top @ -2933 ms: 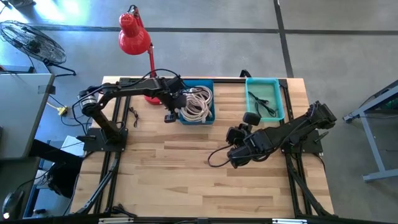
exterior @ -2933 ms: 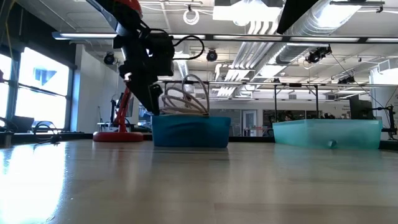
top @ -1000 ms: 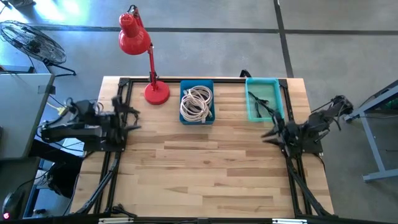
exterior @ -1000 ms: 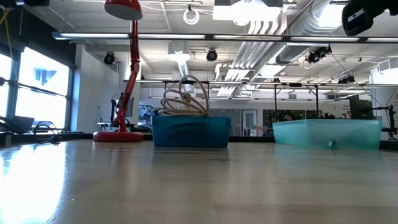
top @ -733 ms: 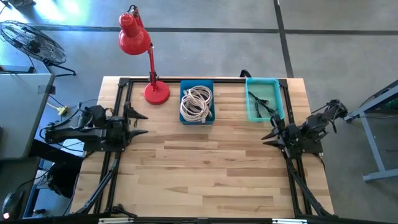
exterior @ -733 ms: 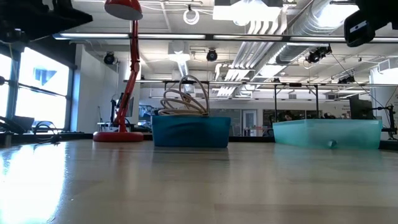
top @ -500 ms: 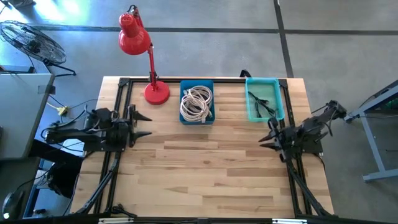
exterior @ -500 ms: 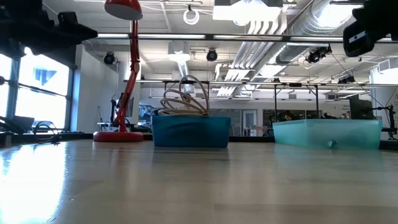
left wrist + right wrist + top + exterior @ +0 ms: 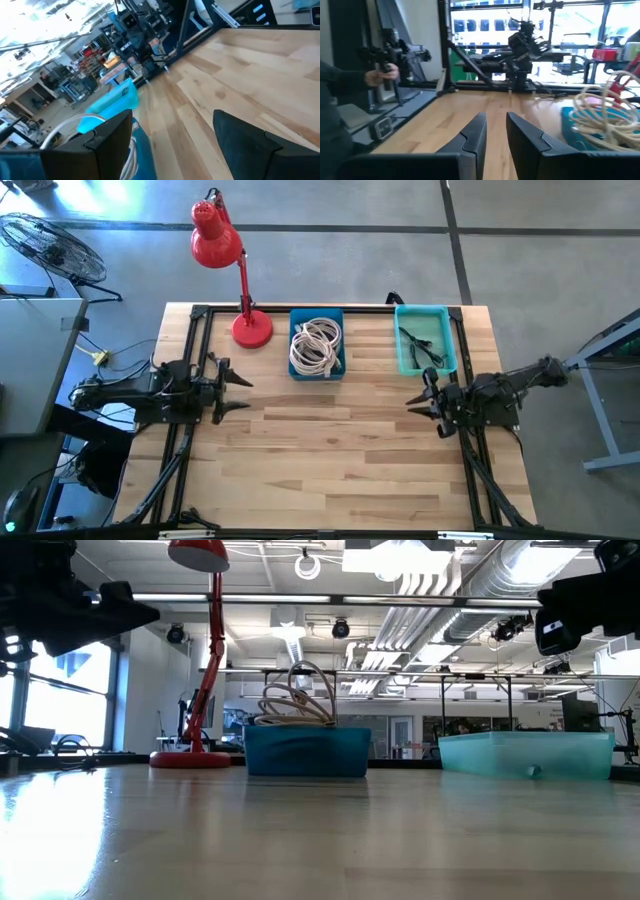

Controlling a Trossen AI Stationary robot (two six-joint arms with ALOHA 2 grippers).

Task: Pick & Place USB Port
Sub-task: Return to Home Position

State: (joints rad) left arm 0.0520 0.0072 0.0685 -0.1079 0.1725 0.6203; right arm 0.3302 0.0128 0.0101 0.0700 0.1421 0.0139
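The coil of pale cables lies heaped inside the blue bin, which stands at the middle of the bench's far edge. In the low view the loops rise above the bin's rim. A thin black cable lies in the green bin, just beside the blue one and toward the far right corner. We cannot pick out a USB part as such in either bin.

Nothing loose but a small black cable by the left rail shows on the open planks of the bench, so we judge the sorting itself finished: every other cable in view sits in a bin.

The left pincer hangs near the left edge of the bench, its arm folded low over its base. Its fingers are spread wide with only bare bench between them, so it is released and carries nothing. The right pincer is near the right edge, just in front of the green bin. Its fingers stand a little apart with wood showing through the gap, so it too is released and empty.

We read both arms as close to their rest poses. What is left seems to be only the last settling at home.

The red desk lamp stands at the far edge, toward the left corner, beside the blue bin and apart from both arms.
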